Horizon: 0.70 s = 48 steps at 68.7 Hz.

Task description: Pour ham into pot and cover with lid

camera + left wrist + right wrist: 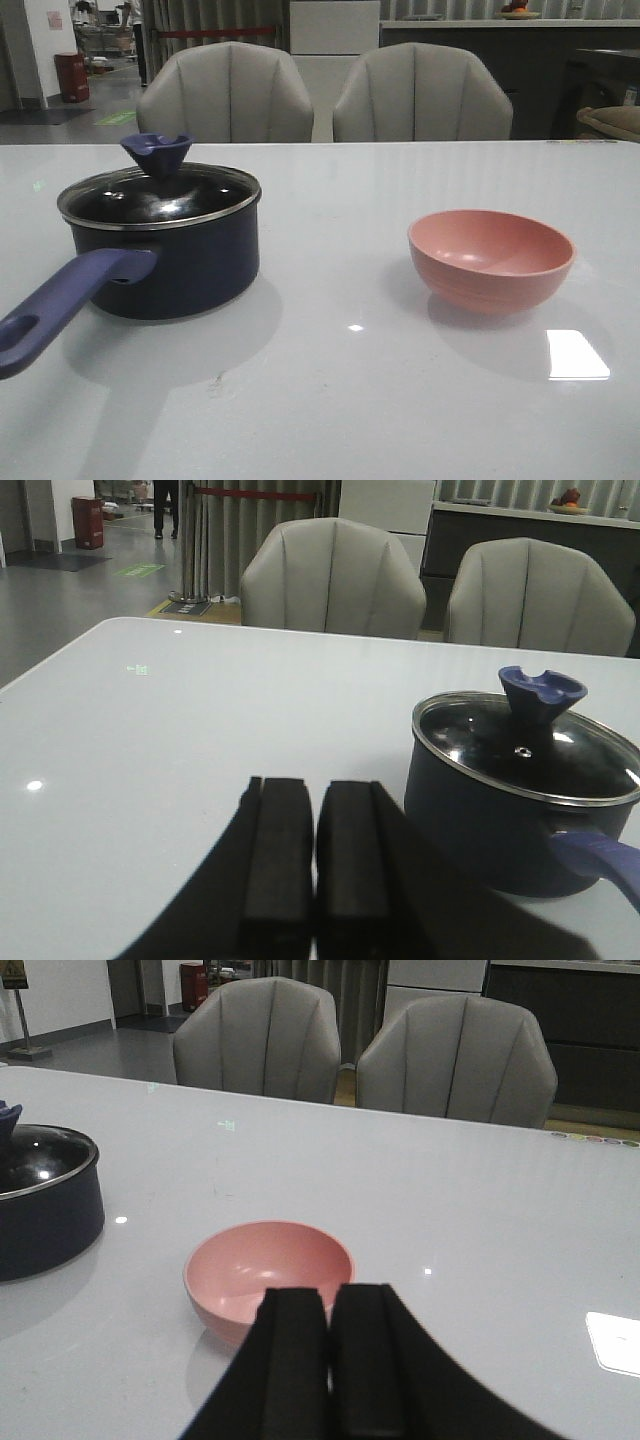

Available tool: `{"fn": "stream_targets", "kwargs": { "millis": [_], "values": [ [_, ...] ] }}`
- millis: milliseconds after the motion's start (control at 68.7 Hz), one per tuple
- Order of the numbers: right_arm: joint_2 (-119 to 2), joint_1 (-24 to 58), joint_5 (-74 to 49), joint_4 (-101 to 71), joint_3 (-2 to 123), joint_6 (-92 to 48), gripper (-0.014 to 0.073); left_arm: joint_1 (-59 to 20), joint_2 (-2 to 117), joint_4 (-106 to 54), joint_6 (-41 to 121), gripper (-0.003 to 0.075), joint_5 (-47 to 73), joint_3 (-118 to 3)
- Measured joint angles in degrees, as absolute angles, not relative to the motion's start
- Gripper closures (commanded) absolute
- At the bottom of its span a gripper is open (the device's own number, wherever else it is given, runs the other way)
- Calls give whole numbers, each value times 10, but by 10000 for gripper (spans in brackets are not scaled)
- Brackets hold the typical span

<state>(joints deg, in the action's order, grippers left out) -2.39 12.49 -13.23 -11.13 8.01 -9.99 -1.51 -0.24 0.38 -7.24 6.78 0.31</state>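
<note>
The white table (330, 400) fills the lower frame of the front view, with the dark navy saucepan (170, 265) at centre left, its purple-blue handle (60, 305) running to the lower left edge. The clear glass lid (160, 198), metal-rimmed with a dark blue flared knob (157, 152), sits on the saucepan; the salmon-pink bowl (490, 260) stands well apart at centre right, no ham visible. The left gripper (315, 870) and right gripper (330, 1360) both have their fingers pressed together, holding nothing.
</note>
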Motion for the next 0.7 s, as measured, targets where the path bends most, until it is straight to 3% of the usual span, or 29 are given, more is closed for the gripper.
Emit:
{"fn": "stream_targets", "kwargs": {
  "millis": [378, 698],
  "values": [
    [-24, 123, -124, -96, 71, -100, 434, -15, -2, 5, -73, 607, 68, 3],
    [-20, 60, -63, -8, 16, 6, 434, -15, -2, 5, -73, 607, 67, 3]
  ]
}}
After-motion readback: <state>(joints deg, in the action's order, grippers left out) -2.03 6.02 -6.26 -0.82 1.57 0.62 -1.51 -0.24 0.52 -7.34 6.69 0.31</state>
